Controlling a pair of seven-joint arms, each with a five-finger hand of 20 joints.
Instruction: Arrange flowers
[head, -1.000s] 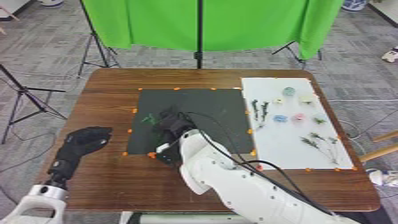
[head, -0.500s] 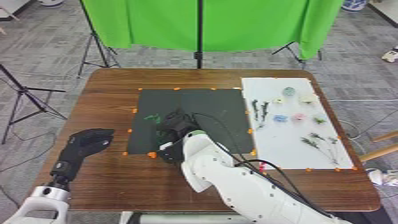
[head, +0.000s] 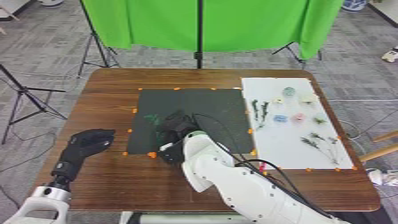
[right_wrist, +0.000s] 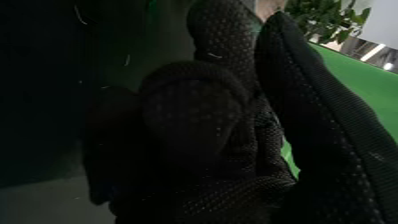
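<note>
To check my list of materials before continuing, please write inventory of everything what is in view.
Table: 1, brown, centre
Dark mat: 1, blackish, on table
Green shape: 1, green, on dark mat, left part
White sheet: 1, white, table's right side
Cream flowers: 2, cream, upper sheet
Blue flower: 1, blue, mid-sheet
Pink flower: 1, pink, beside blue
Green pieces: 2, green, sheet's top and right edge
Sprigs: several, dark green, sheet's left and lower right
Orange marks: several, orange, around mat and sheet
Backdrop: 1, green, behind table
Left hand: 1, black, over table's left
Right hand: 1, black, over mat
</note>
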